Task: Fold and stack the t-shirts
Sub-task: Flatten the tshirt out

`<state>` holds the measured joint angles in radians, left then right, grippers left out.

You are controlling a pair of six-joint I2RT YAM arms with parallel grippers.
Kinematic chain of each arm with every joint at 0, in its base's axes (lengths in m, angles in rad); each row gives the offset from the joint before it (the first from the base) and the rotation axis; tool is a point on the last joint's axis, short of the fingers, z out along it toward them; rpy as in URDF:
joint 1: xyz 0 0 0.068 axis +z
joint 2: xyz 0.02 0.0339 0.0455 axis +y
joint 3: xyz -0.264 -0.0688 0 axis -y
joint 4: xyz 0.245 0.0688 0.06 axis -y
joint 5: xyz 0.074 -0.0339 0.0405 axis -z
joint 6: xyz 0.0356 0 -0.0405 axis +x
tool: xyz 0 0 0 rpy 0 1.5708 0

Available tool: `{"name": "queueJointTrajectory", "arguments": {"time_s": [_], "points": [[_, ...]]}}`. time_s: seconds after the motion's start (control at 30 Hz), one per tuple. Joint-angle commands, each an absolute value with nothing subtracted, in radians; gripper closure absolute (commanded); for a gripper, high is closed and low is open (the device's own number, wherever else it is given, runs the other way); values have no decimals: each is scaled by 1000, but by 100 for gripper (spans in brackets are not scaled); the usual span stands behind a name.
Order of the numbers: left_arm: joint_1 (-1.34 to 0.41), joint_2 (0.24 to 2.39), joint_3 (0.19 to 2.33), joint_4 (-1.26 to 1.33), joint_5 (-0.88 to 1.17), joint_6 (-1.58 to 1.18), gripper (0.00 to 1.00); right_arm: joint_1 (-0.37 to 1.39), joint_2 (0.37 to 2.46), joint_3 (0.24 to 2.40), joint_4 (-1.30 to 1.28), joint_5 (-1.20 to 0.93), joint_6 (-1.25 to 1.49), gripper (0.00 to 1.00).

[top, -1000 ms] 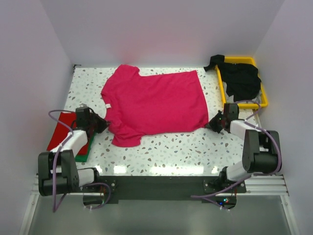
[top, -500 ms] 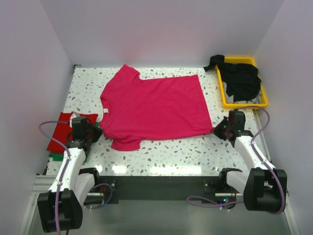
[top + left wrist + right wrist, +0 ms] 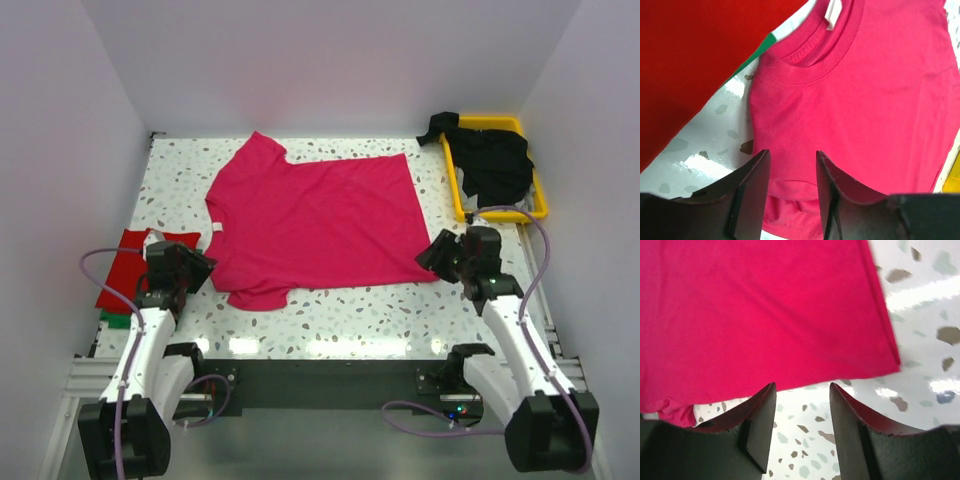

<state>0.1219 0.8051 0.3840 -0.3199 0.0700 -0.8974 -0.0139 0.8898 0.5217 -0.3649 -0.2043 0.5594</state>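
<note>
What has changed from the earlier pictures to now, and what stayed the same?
The left end effector and right end effector dragged the pink shirt slightly toward the near edge, then opened and let it go. The black shirts, tray and red shirt stayed put.

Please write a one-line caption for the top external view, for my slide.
Magenta t-shirt lies spread on the table; left gripper and right gripper open at its near corners.
</note>
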Motion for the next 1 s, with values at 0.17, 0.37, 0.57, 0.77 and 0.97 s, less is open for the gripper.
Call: {"name": "queueJointTrajectory", "arguments": {"time_s": [0.17, 0.37, 0.57, 0.77, 0.97], "points": [[121, 833, 514, -325, 64, -856, 48, 587, 1006, 692, -241, 73, 584, 58], [123, 839, 698, -417, 32, -807, 48, 1018, 1374, 908, -80, 316, 555, 65], [123, 815, 914, -488, 3, -765, 47, 1248, 1737, 1197, 61, 414, 459, 72], [123, 807, 1052, -511, 3, -741, 47, 1321, 1977, 1426, 60, 433, 393, 74], [123, 799, 1086, -517, 3, -727, 48, 1327, 2101, 1538, 23, 416, 382, 74]]}}
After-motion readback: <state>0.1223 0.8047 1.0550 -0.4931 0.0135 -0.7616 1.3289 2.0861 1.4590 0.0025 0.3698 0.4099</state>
